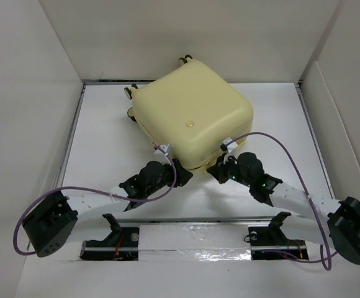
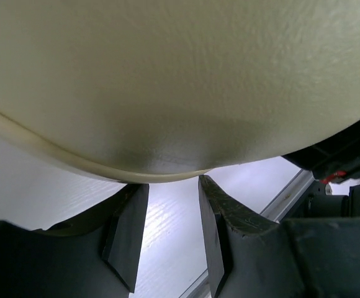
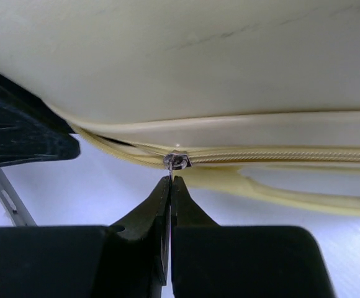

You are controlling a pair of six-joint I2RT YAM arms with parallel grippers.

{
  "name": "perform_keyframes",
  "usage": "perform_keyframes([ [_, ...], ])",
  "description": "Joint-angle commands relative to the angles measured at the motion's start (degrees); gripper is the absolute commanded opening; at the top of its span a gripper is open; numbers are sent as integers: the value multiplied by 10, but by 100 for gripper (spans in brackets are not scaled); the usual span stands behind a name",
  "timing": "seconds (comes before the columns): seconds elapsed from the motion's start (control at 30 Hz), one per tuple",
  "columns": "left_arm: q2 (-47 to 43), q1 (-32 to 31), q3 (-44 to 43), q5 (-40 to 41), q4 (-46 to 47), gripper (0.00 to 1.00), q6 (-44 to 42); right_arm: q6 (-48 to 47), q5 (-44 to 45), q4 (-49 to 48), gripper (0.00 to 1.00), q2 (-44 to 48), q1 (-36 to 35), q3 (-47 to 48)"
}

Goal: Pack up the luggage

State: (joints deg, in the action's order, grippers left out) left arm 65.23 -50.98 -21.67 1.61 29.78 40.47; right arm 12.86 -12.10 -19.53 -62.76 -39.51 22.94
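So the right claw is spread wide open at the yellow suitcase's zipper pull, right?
No: the right claw is pinched shut, not wide open, on the zipper pull of the yellow suitcase. The right wrist view shows it.

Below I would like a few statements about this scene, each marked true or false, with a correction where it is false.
1. The lid of the luggage is down. True.
2. The right gripper stands wide open. False: it is shut on the zipper pull.
3. The left gripper has its jaws apart. True.
4. The wheels point toward the arm bases. False: they are on the far side.
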Motion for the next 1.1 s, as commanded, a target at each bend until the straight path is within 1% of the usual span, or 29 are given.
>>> perform_keyframes([
  [0.0, 16, -3, -36, 41, 86, 35, 14, 9, 67, 93, 0, 33, -62, 26],
  [0.03, 23, -9, -39, 55, 92, 35, 21, 12, 83, 103, 0, 35, -87, 28],
  [0.1, 30, -9, -40, 61, 103, 35, 27, 19, 95, 130, 0, 32, -114, 43],
  [0.13, 36, -9, -41, 70, 110, 35, 32, 21, 101, 136, 0, 27, -138, 51],
  [0.2, 45, -14, -50, 74, 114, 35, 33, 25, 103, 134, 0, 5, -161, 65],
  [0.3, 73, -14, -68, 54, 125, 35, 34, 35, 102, 104, 0, -37, -195, 102],
  [0.4, 91, -20, -79, 43, 131, 35, 35, 53, 120, 68, 0, -68, -223, 148],
  [0.43, 93, -20, -80, 37, 131, 35, 35, 63, 147, 57, 0, -84, -228, 155],
  [0.47, 92, -20, -79, 37, 130, 35, 34, 72, 174, 22, 0, -92, -228, 159],
  [0.5, 90, -20, -79, 37, 129, 35, 33, 90, 182, 9, 0, -100, -233, 159],
  [0.53, 81, -20, -79, 38, 115, 35, 32, 102, 209, -1, 0, -111, -239, 157],
  [0.6, 60, -20, -71, 45, 93, 38, 30, 127, 236, -40, 0, -114, -246, 132],
  [0.7, 1, -20, -50, 66, 31, 57, 22, 140, 273, -57, 0, -106, -246, 91],
  [0.73, -32, -11, -44, 80, 11, 68, 21, 140, 277, -60, 0, -103, -246, 83],
  [0.77, -53, -4, -34, 84, -30, 72, 21, 141, 284, -56, 0, -96, -246, 77],
  [0.8, -70, 5, -28, 86, -50, 75, 20, 142, 287, -53, 0, -93, -246, 72],
  [0.83, -111, 17, -22, 88, -93, 78, 22, 143, 286, -51, 0, -90, -246, 67],
  [0.9, -153, 54, -12, 97, -136, 78, 23, 142, 283, -51, 0, -85, -246, 63],
  [0.93, -195, 65, -7, 110, -153, 76, 23, 140, 278, -50, 0, -85, -246, 64],
  [0.97, -216, 92, 0, 118, -191, 74, 26, 139, 271, -51, 0, -86, -246, 65],
  [1.07, -273, 146, 21, 124, -235, 67, 30, 133, 263, -57, 0, -92, -246, 66],
])
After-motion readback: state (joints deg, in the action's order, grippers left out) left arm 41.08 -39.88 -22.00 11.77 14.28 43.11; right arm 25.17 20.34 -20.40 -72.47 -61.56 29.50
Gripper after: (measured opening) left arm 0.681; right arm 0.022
